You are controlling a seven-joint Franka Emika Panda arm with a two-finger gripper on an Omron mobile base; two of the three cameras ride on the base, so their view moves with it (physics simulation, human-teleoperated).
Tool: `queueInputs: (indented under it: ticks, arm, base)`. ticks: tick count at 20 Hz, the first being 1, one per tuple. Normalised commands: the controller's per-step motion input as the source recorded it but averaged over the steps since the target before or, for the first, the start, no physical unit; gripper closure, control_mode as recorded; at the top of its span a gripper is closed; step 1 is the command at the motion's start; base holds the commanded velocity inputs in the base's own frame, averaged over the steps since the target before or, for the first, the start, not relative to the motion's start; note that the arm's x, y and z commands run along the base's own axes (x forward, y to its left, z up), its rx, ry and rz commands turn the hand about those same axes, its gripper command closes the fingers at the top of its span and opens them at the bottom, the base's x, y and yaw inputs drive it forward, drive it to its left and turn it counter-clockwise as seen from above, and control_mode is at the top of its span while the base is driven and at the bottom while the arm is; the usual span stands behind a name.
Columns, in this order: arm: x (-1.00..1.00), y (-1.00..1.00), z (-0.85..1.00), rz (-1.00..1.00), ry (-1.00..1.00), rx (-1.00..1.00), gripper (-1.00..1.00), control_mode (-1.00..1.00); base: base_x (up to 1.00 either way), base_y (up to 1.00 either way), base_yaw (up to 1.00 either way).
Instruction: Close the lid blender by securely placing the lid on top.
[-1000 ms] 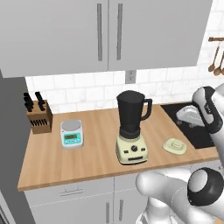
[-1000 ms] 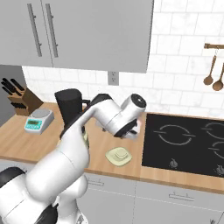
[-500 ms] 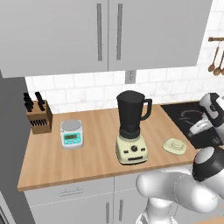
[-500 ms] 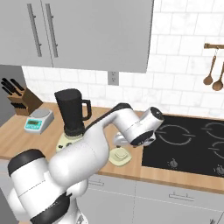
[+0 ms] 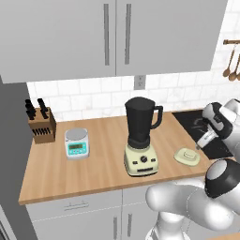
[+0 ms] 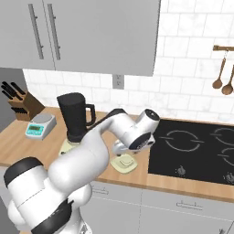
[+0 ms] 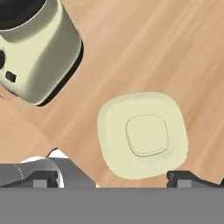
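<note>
One wooden counter (image 5: 98, 164) carries the lid (image 7: 143, 134); hand (image 7: 114, 177) wide open, empty.

Over the last second the arm has swung out from beside the blender (image 5: 142, 136) and dropped lower, bringing the claw (image 7: 111, 177), its jaws spread wide, down to hover directly above the lid (image 7: 143, 134) on the worktop (image 5: 98, 164).

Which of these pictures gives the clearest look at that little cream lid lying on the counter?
The hand view: it looks straight down on the lid, showing its rounded outline and raised central knob. In the left base view the lid is small, right of the blender. In the right base view the lid is in plain sight just below the hand.
</note>
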Motion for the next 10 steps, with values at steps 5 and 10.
queueInputs:
  ticks: [5, 10]
  arm:
    - [0.0, 0.27, -0.28, 0.0, 0.01, -0.2, -1.0, -1.0]
    - [0.03, 0.0, -0.22, 0.0, 0.03, -0.18, -1.0, -1.0]
  base:
    - [0.0, 0.0, 0.0]
    - [0.0, 0.0, 0.0]
